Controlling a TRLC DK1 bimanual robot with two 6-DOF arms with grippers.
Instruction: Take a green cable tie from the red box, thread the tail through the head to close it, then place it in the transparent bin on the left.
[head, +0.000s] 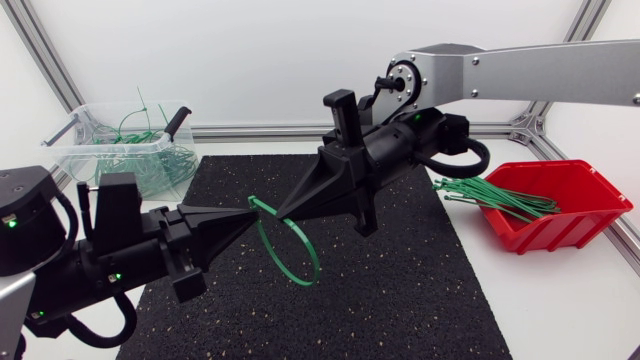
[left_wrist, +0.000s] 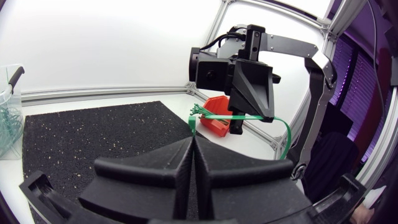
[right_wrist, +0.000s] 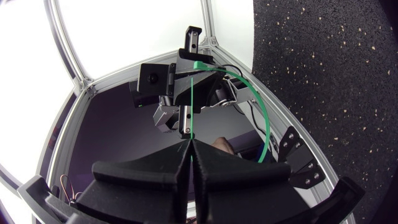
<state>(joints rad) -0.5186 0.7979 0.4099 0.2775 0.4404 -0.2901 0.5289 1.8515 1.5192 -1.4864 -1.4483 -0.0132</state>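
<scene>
**Inspector:** Left hand (head: 243, 213), condition?

**Assessor:** Clenched. In the left wrist view its two fingers are pressed flat together, and a short green stub stands up from between the tips. It is grasping the green cable tie (head: 268, 248) near the head end.

**Inspector:** Right hand (head: 283, 210)?

**Assessor:** Also clenched on the same tie. In the right wrist view the fingers meet with no gap, and the thin strap runs straight out from between them towards the left hand.

**Inspector:** Position of the two hands?

**Assessor:** Tip to tip and very near each other, raised above the middle of the black mat (head: 400, 290). The tips do not touch.

**Inspector:** The tie itself?

**Assessor:** It is bent into a round loop that hangs below the hands, over the mat. Whether the tail passes through the head cannot be determined.

**Inspector:** Surroundings?

**Assessor:** The red box (head: 575, 235) sits on the white counter (head: 560, 300) just beside the mat, on the right arm's side. A bundle of loose green ties (head: 495, 197) overhangs its rim. The transparent bin (head: 70, 150) stands at the far left corner, well apart from the hands, and holds a tangle of green ties (head: 150, 165).
</scene>
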